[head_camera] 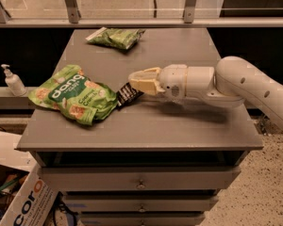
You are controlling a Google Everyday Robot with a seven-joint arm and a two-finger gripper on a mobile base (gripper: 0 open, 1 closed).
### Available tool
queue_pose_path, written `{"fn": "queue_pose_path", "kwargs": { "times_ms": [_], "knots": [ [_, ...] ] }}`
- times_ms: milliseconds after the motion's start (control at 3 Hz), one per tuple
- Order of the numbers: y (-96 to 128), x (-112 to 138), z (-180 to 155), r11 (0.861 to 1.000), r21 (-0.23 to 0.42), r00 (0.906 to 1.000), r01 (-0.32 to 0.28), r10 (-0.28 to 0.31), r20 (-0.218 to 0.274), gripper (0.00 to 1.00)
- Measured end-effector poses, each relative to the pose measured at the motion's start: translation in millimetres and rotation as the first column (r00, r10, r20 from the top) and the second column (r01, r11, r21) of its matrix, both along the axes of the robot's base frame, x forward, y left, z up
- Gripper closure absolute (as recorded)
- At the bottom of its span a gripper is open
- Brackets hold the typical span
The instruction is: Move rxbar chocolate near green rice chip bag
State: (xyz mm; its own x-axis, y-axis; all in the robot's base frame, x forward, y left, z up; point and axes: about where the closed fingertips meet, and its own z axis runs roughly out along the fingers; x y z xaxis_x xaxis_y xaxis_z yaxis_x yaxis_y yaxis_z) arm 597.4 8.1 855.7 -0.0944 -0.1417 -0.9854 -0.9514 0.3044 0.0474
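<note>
The gripper (135, 82) is letting go of the bar (127, 94), just beside the dang bag (73, 95), now that the bar is down on the table (179, 126).

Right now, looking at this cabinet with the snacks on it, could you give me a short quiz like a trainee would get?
1. True or false: the black snack bar lies at the far edge of the cabinet top, away from the gripper.
2. Which thing is the snack bar right beside? A. the pump bottle B. the big bright green chip bag C. the cardboard box
3. How many green bags lie on the cabinet top?
Key: 1. False: it sits mid-cabinet, at the tip of the gripper, which is opening to let it go. 2. B. 3. Two: the big one at the left, and a small green bag at the back.
</note>
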Motion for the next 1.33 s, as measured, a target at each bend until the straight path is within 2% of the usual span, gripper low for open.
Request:
{"fn": "queue_pose_path", "kwargs": {
  "times_ms": [1000, 1333],
  "knots": [
    [-1.1, -6.9, -6.6, 1.000, -0.028, 0.9995, 0.000, 0.000, -0.032, 0.12],
    [-5.9, -5.5, -4.1, 0.999, -0.031, 0.9994, 0.008, -0.009, -0.033, 0.00]
  ]
}}
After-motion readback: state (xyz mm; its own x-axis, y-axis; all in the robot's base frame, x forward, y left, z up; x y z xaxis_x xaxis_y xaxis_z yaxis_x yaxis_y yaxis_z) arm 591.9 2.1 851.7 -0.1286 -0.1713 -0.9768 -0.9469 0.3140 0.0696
